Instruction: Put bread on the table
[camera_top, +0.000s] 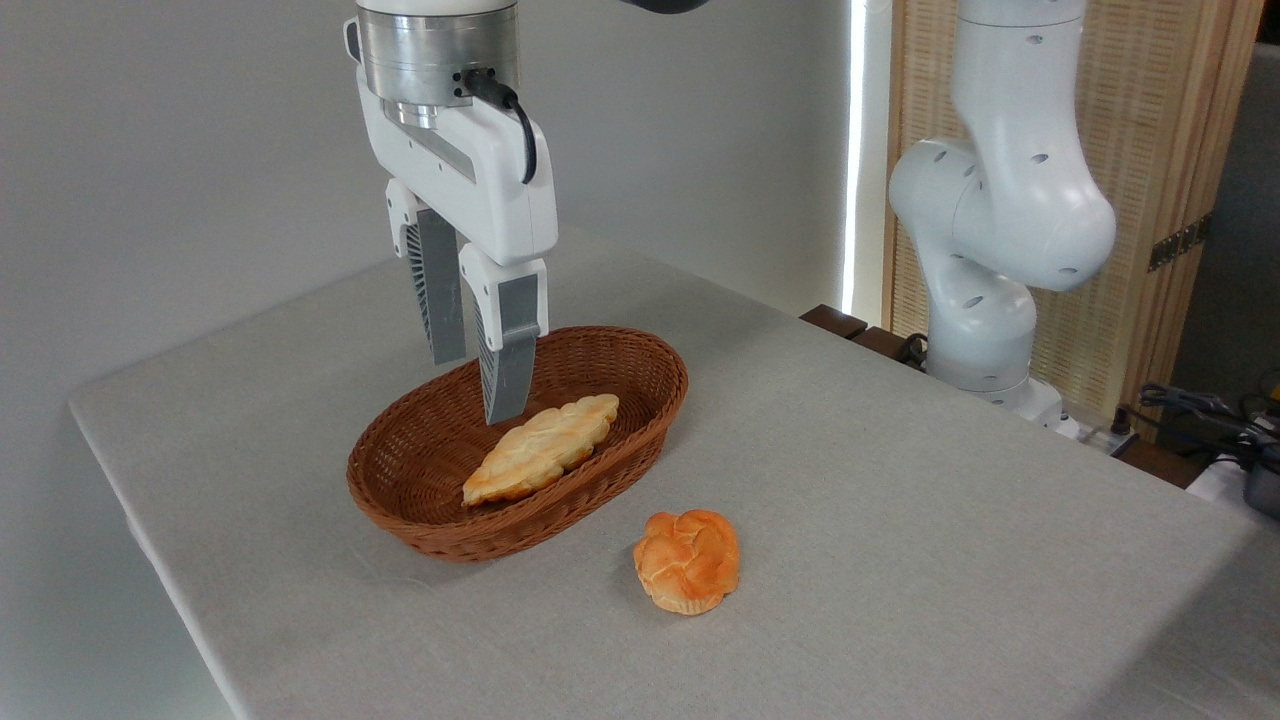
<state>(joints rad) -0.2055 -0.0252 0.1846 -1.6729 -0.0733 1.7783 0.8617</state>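
Orange-brown, knot-topped bread (687, 559) sits on the grey table (900, 480); the jaws hang fully open, holding nothing.

Robot lab, white arm (1000, 200) bolted beside a cloth-covered table (900, 480), loose cables (1200, 410) far right, bare grey wall (150, 150)

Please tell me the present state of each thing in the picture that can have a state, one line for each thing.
gripper: open, empty, hanging over the basket's back part
bread: lying on the table, outside the basket, free
pastry: lying inside the basket, not gripped
basket: upright on the table, holding only the pastry
table: covered with grey cloth
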